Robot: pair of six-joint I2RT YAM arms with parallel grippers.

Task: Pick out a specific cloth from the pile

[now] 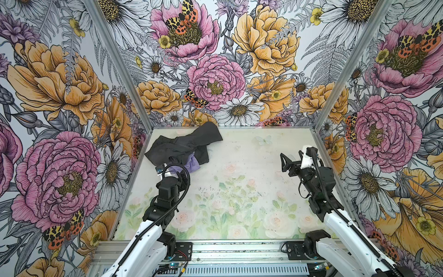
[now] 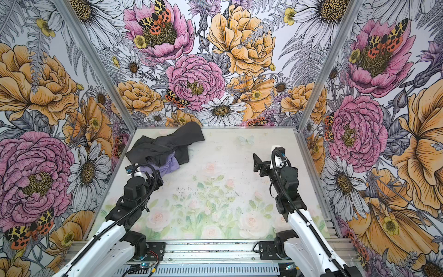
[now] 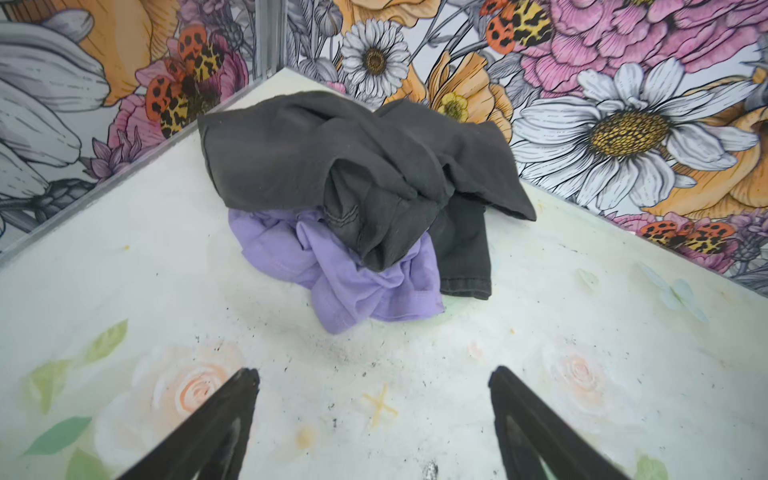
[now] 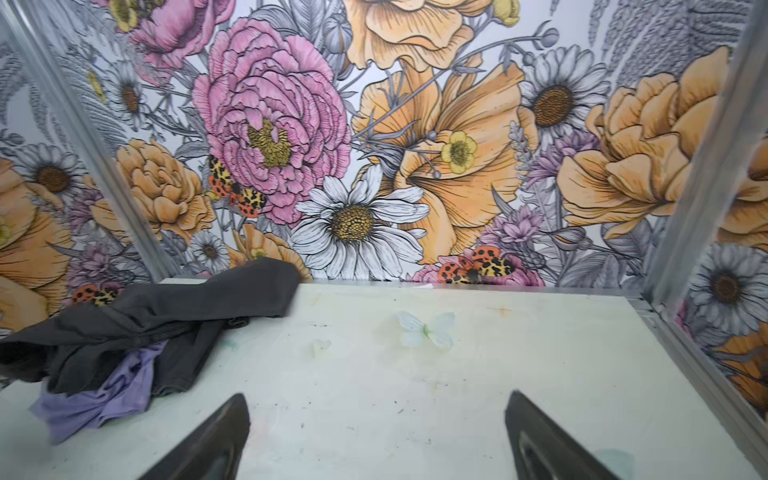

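Note:
The pile (image 1: 184, 146) (image 2: 165, 144) is a heap of dark charcoal-grey garments in the table's far left corner. The cloth (image 1: 193, 165) (image 2: 171, 165), a lavender shirt, pokes out from under the pile's near side, mostly covered by grey fabric. In the left wrist view the cloth (image 3: 361, 286) lies crumpled ahead of my left gripper (image 3: 372, 374), which is open over bare table a short way from it, with nothing between its fingers. My right gripper (image 1: 283, 163) (image 4: 376, 399) hovers open and empty at the right, far from the pile (image 4: 158, 316).
The table (image 1: 239, 179) has a pale flower print and dark specks. Flowered walls close it in at the back and on both sides, with metal corner posts (image 1: 141, 120). The pile sits against the back wall. A metal rail (image 1: 239, 249) carries both arm bases at the front.

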